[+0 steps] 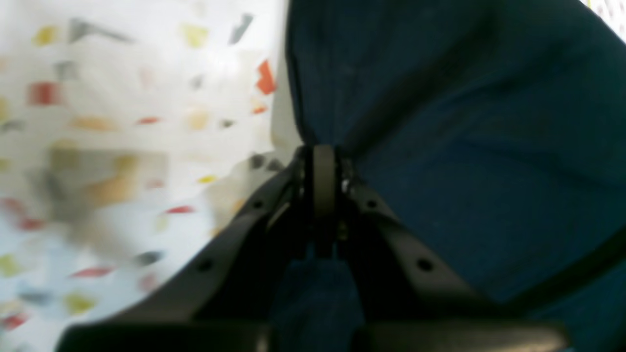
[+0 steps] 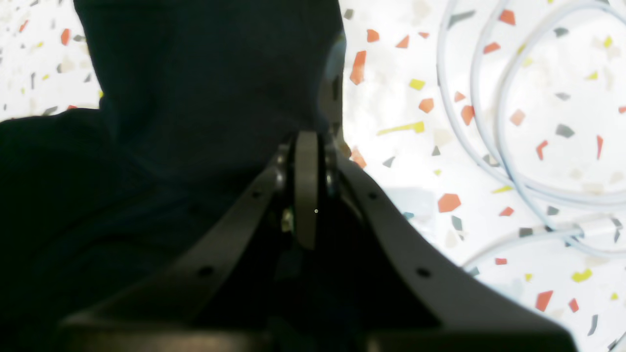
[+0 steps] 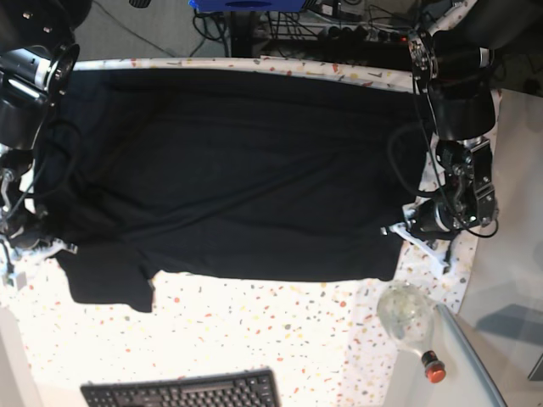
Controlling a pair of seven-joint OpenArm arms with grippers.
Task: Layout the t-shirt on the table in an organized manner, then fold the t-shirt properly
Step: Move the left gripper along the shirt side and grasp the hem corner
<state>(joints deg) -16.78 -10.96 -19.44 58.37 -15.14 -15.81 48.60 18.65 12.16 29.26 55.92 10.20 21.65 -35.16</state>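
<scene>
Fabric fills most of the base view: the t-shirt (image 3: 237,178) lies spread flat across the table (image 3: 288,331), its long edges running from 9 to 3 o'clock, one sleeve hanging toward 7 o'clock. Its far edge at 12 o'clock stops short of the table's rim, and a strip of speckled table shows between them.

The left gripper (image 1: 323,159) has its fingers pressed together on a fold of the t-shirt (image 1: 464,146), the cloth bunching and fanning out from the pinch toward 1 o'clock. This wrist view is blurred, so the speckled table (image 1: 122,146) at 9 o'clock shows only as smeared flecks, and the shirt looks bluish here. In the base view the gripper itself sits at 3 o'clock by the shirt's corner, its tips too small to read.

The right gripper (image 2: 308,146) likewise pinches the t-shirt (image 2: 195,98), fingers closed on dark cloth that hides much of the left side. White cables (image 2: 489,146) loop on the table at 2 o'clock, cut off by the frame.

A keyboard (image 3: 182,394) at 6 o'clock is cropped by the lower edge. A clear bottle (image 3: 407,314) with a red cap lies at 4 o'clock.
</scene>
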